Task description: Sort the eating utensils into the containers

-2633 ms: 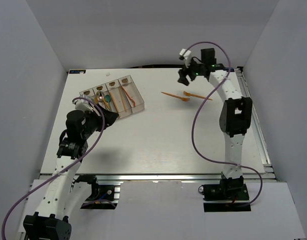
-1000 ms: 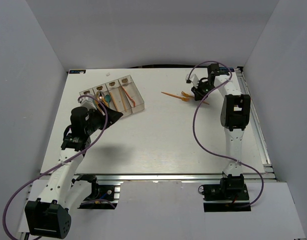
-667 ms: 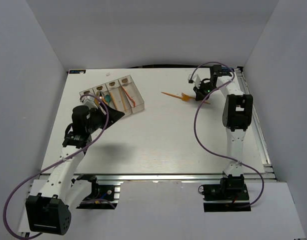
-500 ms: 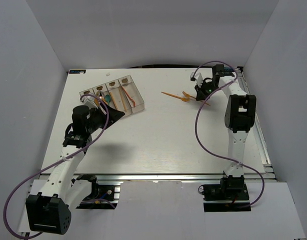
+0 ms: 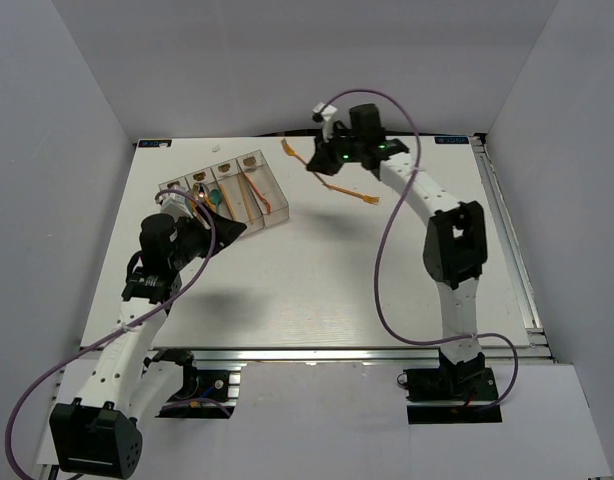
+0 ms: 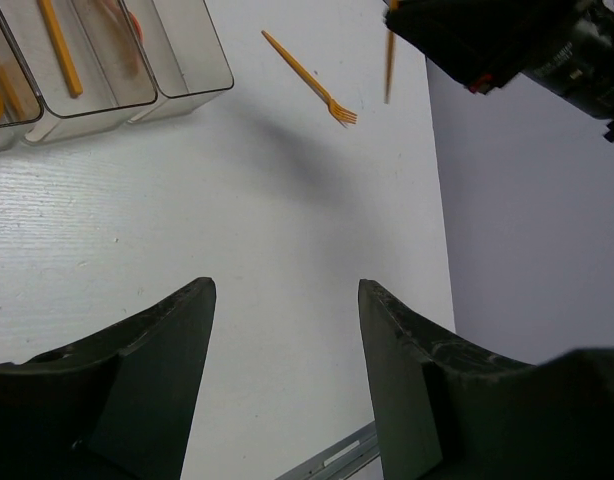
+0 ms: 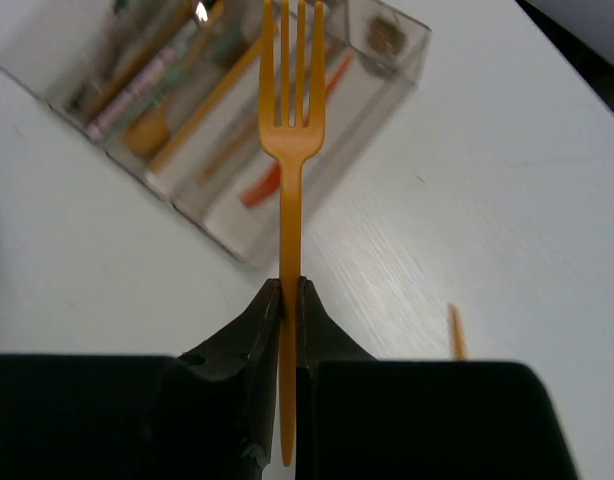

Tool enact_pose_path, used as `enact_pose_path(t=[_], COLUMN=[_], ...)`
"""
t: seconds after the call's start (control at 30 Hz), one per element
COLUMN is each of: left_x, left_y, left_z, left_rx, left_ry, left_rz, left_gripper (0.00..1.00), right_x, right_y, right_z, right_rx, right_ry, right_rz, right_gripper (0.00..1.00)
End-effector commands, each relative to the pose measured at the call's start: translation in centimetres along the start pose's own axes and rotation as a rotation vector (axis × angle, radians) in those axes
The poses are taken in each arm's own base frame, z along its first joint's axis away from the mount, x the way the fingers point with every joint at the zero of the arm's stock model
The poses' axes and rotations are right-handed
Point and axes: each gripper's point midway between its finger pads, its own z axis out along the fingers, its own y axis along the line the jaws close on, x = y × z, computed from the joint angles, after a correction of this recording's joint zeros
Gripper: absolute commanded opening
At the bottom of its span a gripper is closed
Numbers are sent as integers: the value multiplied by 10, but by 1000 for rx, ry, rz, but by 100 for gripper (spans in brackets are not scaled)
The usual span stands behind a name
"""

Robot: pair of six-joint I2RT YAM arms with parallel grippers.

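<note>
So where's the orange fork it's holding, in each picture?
Top view: fork upper middle, right of the bins.
Left wrist: fork top right, hanging; bins top left.
Right wrist: fork centre, upright, pinched by the fingers; bins behind.

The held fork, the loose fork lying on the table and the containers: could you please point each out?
held fork (image 7: 289,200), right wrist view, its handle.
loose fork (image 6: 307,75), left wrist view, mid-handle.
containers (image 5: 276,182), top external view, right end bin's outer wall.
</note>
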Motion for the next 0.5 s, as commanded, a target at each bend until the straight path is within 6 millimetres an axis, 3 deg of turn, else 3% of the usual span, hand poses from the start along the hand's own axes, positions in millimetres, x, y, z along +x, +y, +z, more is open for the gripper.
enact_pose_path(t=[0.0,0.03,0.07,0.1,0.23,0.33,0.47], left_x=[-4,-4,-2,-2,0,2,6], left_y=[-3,-2,-1,-1,2,6,11], left_z=[-9,-11,-13,-17,-28,-34,-38], left_rx=[-6,-11,-16,-17,-42,-65,-89], left_ry=[-24,-30,-27,-34,-51,-57,-51], left_rz=[33,38,36,41,51,55,53], left_gripper=[70,70,70,70,70,70,70], right_x=[-36,-45,-53,-72,-98,-103,-83], right_y=[-5,5,4,12,23,24,9], right_z=[51,66,81,92,125,146,164], right_rx=[105,97,97,91,112,168,263], right_ry=[-146,-169,-200,-262,-399,-469,-475], right_rz=[272,284,293,289,254,215,206], right_gripper=[0,0,0,0,0,0,0])
